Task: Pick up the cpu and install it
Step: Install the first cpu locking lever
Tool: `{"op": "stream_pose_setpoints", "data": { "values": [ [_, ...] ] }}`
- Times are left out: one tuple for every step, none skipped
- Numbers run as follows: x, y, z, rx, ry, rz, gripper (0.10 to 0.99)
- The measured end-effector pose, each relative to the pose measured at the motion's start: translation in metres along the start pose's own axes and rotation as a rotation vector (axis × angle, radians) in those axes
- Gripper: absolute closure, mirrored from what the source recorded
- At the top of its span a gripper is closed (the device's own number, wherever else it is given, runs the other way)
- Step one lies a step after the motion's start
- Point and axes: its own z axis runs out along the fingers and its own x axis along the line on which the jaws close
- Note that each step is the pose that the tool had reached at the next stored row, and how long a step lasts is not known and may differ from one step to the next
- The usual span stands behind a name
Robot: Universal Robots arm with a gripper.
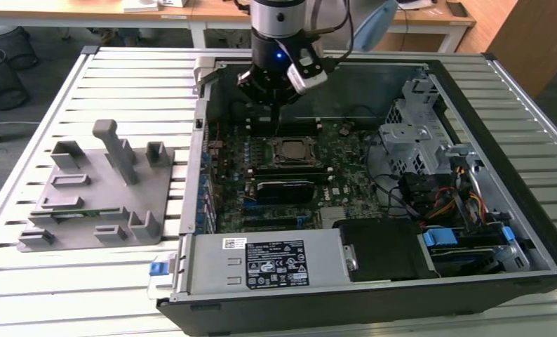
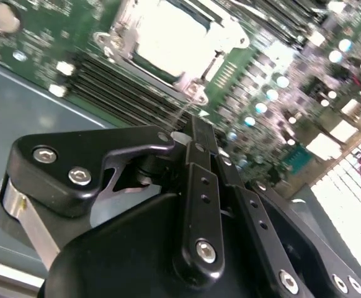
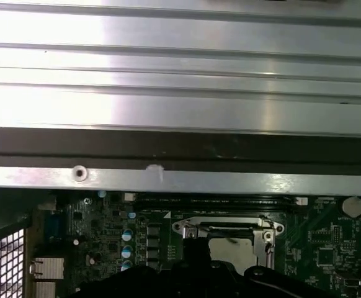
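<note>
One arm reaches down from the far side of the scene into an open computer case [image 1: 503, 232] that lies on a slatted metal worktop [image 1: 129, 77], and its hand [image 1: 276, 125] hangs just above the motherboard [image 1: 344, 151], a little behind the socket [image 1: 292, 152] as the exterior view shows it. The cpu [image 1: 292, 151] sits inside that socket, its pale metal top framed by the socket's metal bracket; in the second wrist view the cpu [image 2: 171, 37] shows as a bright square beyond the hand [image 2: 196, 127], and in the first wrist view the cpu [image 3: 231, 248] lies just past the dark body of the hand [image 3: 196, 251]. The black fingers [image 2: 199, 161] lie pressed together with no gap and with nothing between them, so the hand is clenched and empty. To the exterior view's left of the case, a grey fixture plate [image 1: 96, 196] with upright blocks rests on the worktop. A silver power supply [image 1: 269, 263] with a label fills the near corner of the case, and drive cages [image 1: 419, 133] and coloured cables [image 1: 447, 203] occupy the side toward the exterior view's right.
</note>
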Motion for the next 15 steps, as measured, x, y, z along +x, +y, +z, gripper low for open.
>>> {"op": "stream_pose_setpoints", "data": {
  "values": [
    [-0.0043,-0.0001,0.0001,0.0,0.0002,0.0,0.98],
    [-0.0071,-0.0001,0.0003,-0.001,0.0003,-0.001,0.98],
    [-0.0086,-0.0002,0.0004,-0.004,0.0005,-0.001,0.98],
    [-0.0092,-0.0003,0.0007,-0.01,0.0003,-0.001,0.98],
    [-0.0094,-0.0006,0.001,-0.016,0.0001,0.0,0.98],
    [-0.0094,-0.0013,0.0012,-0.019,0.0002,0.0,0.98],
    [-0.0094,-0.0024,0.0014,-0.023,0.0001,0.0,0.98],
    [-0.0094,-0.0034,0.0019,-0.026,0.0,0.0,0.98],
    [-0.0094,-0.0042,0.0028,-0.029,-0.0002,0.0,0.98],
    [-0.0094,-0.0043,0.0042,-0.03,-0.0004,0.0,0.98],
    [-0.0096,-0.0044,0.005,-0.032,-0.0002,0.0,0.98],
    [-0.01,-0.0045,0.0056,-0.033,-0.0001,0.0,0.98],
    [-0.0107,-0.0045,0.0063,-0.035,-0.0003,0.0,0.98],
    [-0.0113,-0.0045,0.0069,-0.036,-0.0003,0.0,0.98],
    [-0.0121,-0.0045,0.0075,-0.036,-0.0003,0.0,0.98]
  ]
}}
